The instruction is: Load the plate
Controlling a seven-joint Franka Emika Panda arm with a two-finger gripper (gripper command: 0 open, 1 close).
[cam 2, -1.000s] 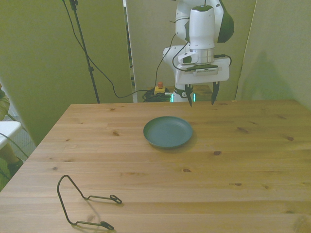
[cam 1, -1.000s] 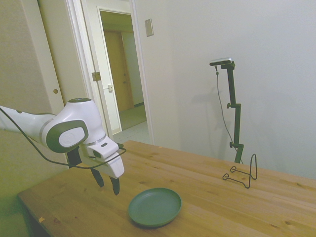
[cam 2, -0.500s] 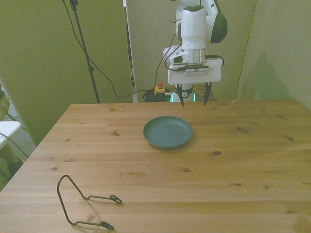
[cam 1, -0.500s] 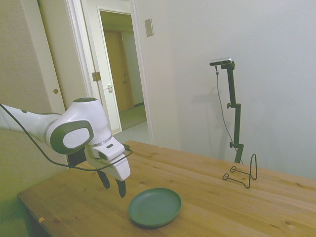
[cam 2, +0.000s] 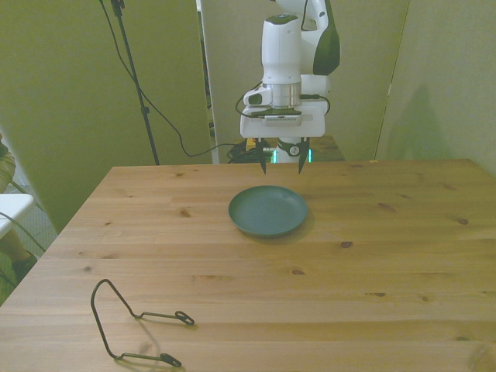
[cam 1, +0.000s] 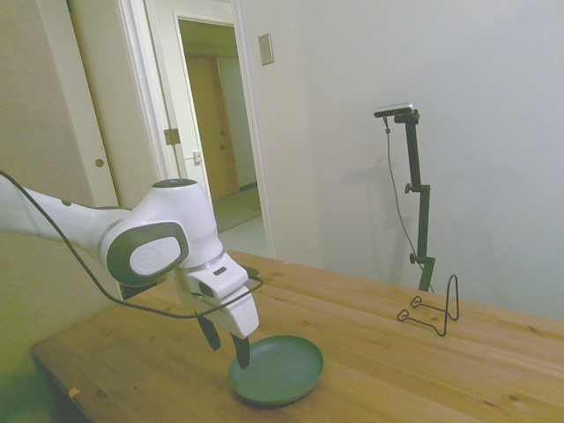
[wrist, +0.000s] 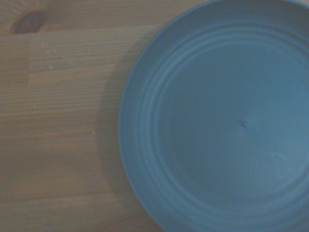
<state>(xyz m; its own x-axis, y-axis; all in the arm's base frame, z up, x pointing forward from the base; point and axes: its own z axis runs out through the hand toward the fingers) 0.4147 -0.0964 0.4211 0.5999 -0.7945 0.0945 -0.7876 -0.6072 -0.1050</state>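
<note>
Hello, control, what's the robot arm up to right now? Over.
End effector open, empty, poised above the far rim of the round dark-green plate. Plate lies flat on the wooden table, nothing on it. Black wire stand well clear.

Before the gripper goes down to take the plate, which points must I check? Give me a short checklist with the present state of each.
1. Gripper open: ok, fingers apart in the front view.
2. Gripper empty: ok, nothing between the fingers.
3. Plate flat on the table: ok.
4. Plate empty: ok, the wrist view shows a bare plate.
5. Gripper lined up over the plate's rim: cannot tell; it hangs near the far edge.
6. Wire stand apart from the plate: ok, it stands near the table's opposite edge.
</note>
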